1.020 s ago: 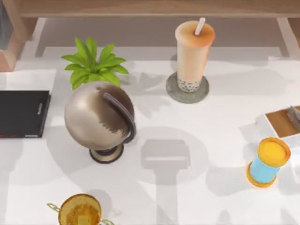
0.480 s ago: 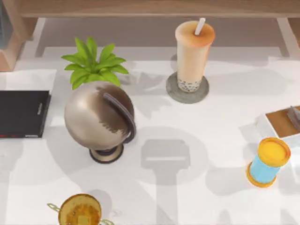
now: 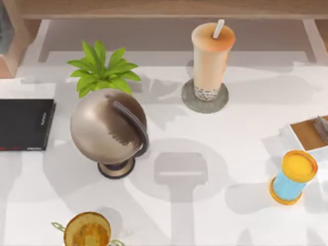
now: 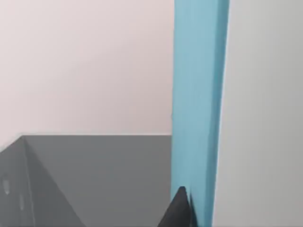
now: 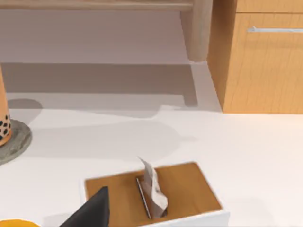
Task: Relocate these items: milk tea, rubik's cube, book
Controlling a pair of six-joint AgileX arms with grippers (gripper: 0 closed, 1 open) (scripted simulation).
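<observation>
The book (image 4: 199,109) runs off the left wrist view at both ends — just a blue strip of cover, with one dark fingertip (image 4: 179,210) cut off beside it. The black slab (image 3: 23,124), tissue box (image 3: 310,134) and gold trophy (image 3: 87,230) are cropped by the top view's edges.

Table (image 3: 241,154): lying white under everything.
Resting on it: globe (image 3: 108,128), plant (image 3: 102,69), black slab (image 3: 25,124), coaster (image 3: 188,100), blue cylinder (image 3: 293,177), tissue box (image 3: 307,134).

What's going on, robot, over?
Left gripper against blue book. Milk tea upright on coaster. Globe nearby.
</observation>
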